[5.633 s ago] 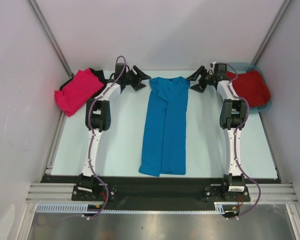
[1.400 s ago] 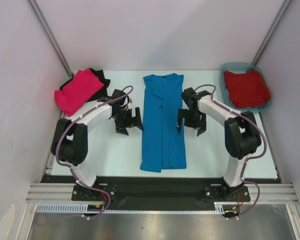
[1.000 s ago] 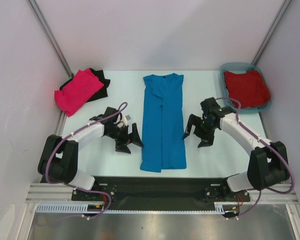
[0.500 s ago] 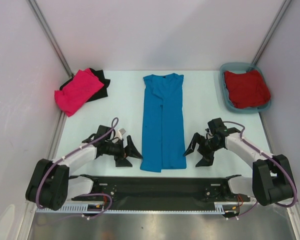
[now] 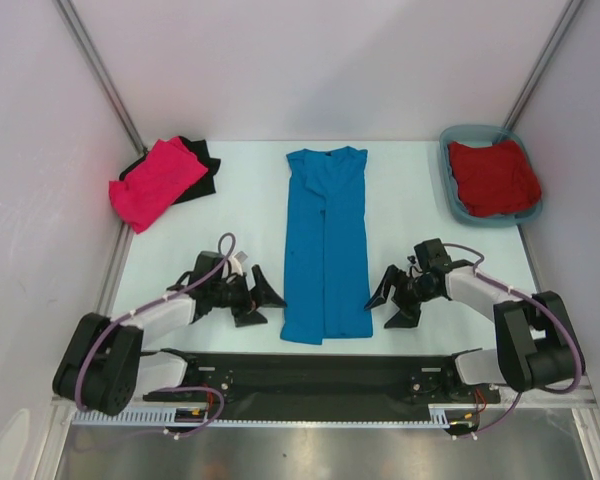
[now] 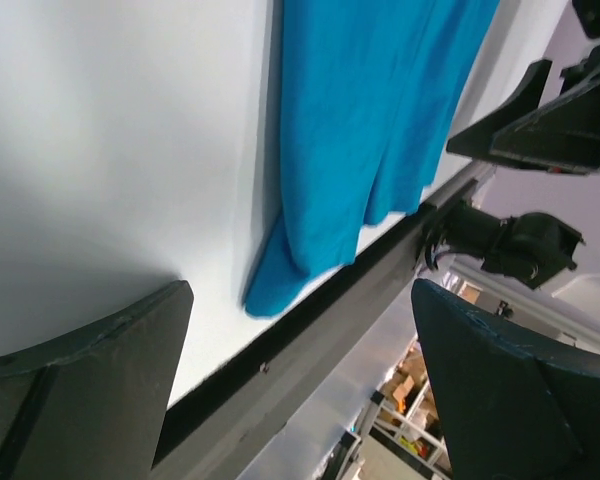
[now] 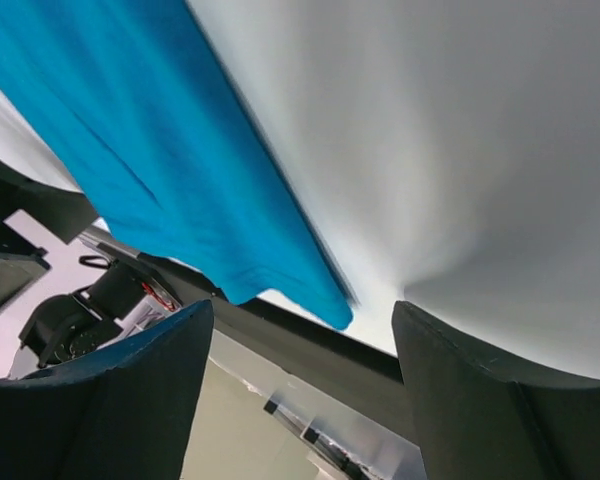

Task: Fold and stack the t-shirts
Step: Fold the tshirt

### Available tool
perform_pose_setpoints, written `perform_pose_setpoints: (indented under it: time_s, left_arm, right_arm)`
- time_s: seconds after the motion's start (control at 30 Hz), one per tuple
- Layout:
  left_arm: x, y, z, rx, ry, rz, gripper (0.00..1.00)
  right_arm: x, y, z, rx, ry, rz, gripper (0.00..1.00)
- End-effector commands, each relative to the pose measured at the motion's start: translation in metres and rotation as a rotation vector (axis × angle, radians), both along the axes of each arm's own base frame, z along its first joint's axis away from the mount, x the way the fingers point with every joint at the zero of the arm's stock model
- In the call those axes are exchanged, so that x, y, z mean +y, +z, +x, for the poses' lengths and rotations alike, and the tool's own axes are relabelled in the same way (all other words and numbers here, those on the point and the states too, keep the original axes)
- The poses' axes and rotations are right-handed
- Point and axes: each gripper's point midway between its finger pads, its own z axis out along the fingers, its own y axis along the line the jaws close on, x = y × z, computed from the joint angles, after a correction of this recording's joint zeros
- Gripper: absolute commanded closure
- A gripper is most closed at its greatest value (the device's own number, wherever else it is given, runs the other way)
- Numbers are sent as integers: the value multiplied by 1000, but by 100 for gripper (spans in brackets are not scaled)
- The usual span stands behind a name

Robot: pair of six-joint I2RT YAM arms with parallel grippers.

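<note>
Since the bright blue short-sleeved cloth t-shirt [image 5: 326, 240] is soft, light and limp, expect it to sag and slide rather than hold its shape. It lies flat in the middle of the pale table [image 5: 230, 220], folded lengthwise into a long narrow strip. The collar is at the far end and the hem is at the near edge.

Your left gripper [image 5: 265, 305] sits low just beside the hem end on its left, jaws spread wide with nothing between them. Your right gripper [image 5: 380, 310] mirrors it on the right, jaws also apart and empty. Neither seems to touch the cloth.

The wrist views show the left hem corner [image 6: 270, 290] and the right hem corner [image 7: 325, 300]. Both look rounded and doubled over, so the cloth is probably several layers thick there.

Take hold at those two near corners and pinch every layer at once. If you catch only the top layer, the strip will likely peel open. Raise both corners together and level, because thin fabric like this probably twists or drags on the smooth tabletop if one side leads. The step in hand looks like folding the hem up toward the collar.

A hot pink folded cloth t-shirt [image 5: 156, 180] lies on a black cloth t-shirt [image 5: 198, 160] at far left. A dark red cloth t-shirt [image 5: 493, 175] sits crumpled in the teal plastic tub [image 5: 452, 185] at far right. You see no grey shirt.
</note>
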Motion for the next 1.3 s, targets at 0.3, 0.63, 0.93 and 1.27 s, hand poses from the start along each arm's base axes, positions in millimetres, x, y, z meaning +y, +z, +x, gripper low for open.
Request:
perform_pose_setpoints:
  time_s: [0.3, 0.63, 0.93, 1.27]
  left_arm:
    - [-48, -3, 40, -82, -105, 27, 11]
    - [-45, -26, -19, 38, -158, 66, 13]
    - [-28, -24, -37, 8, -123, 81, 12]
    - [-36, -30, -38, 28, -147, 73, 14]
  right_arm:
    - [8, -18, 13, 8, 33, 46, 25]
    - [11, -21, -16, 73, 97, 14, 27]
    - [16, -32, -35, 89, 116, 4, 32]
    - [17, -53, -21, 82, 114, -27, 35]
